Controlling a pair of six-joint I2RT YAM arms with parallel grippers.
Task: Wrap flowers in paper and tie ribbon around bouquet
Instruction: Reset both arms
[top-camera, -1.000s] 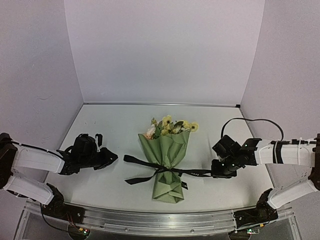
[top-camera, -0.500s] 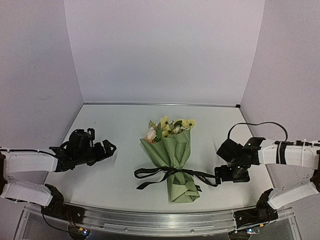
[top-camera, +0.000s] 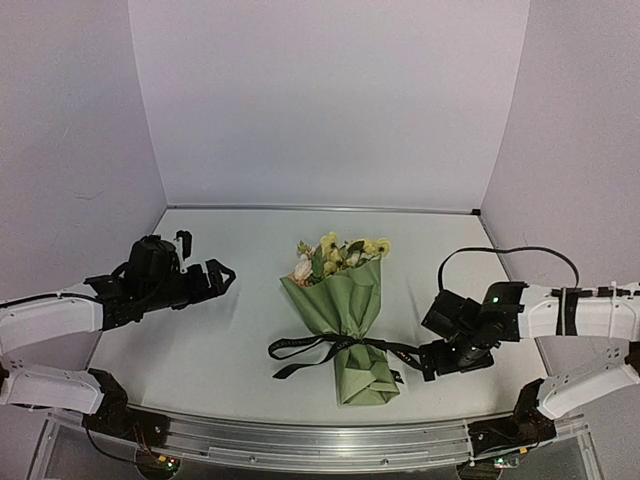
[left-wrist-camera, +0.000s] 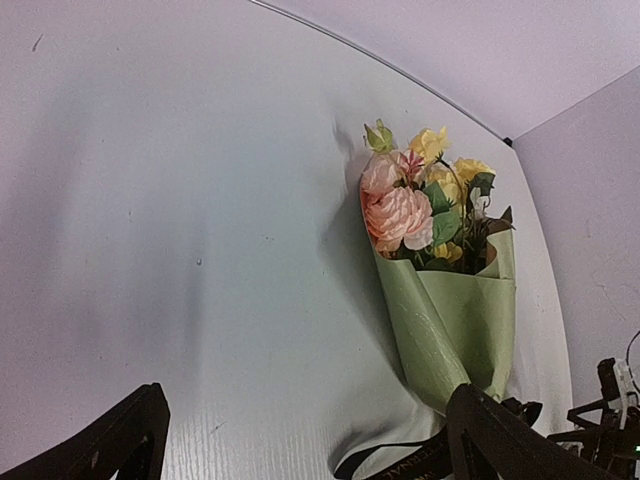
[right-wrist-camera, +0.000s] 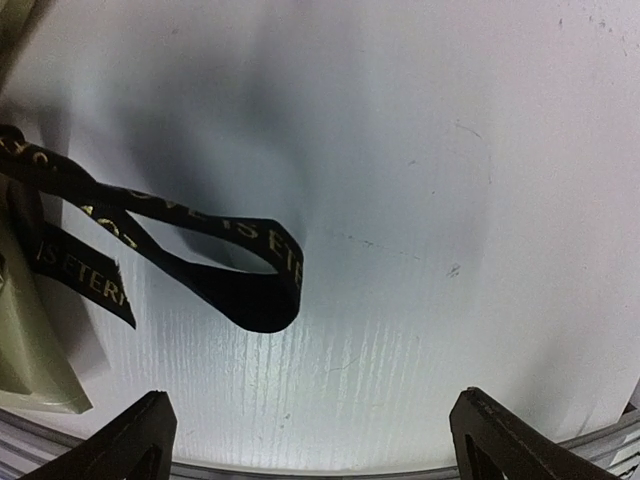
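Top view: pale matte table (top-camera: 220, 330), boxed in by plain lilac-grey walls (top-camera: 320, 100) at back, left and right; metal rail (top-camera: 300, 440) along the bottom edge.

Centre frame: the bouquet (top-camera: 342, 320), lying flat on the table. Flowers (top-camera: 338, 252) toward upper frame, olive paper (top-camera: 345, 300) narrowing to a folded end at lower centre. Ribbon (top-camera: 300, 350) tied round the narrow part, tails trailing left and right on the surface.

Left gripper (top-camera: 203, 258) at mid-left, well apart from the bouquet, fingers spread, nothing between them. Right gripper (top-camera: 432, 340) at mid-right, just beside the right ribbon tail, also spread and empty. Black cable (top-camera: 510, 255) looping above the right arm.

Only in left wrist view: a pink bloom (left-wrist-camera: 398, 215) among the yellow ones, plus the cone's open rim, upper right of frame.

Only in right wrist view: pale lettering on the ribbon loop at left of frame, faint scuffs on the tabletop, beige paper corner at lower left.
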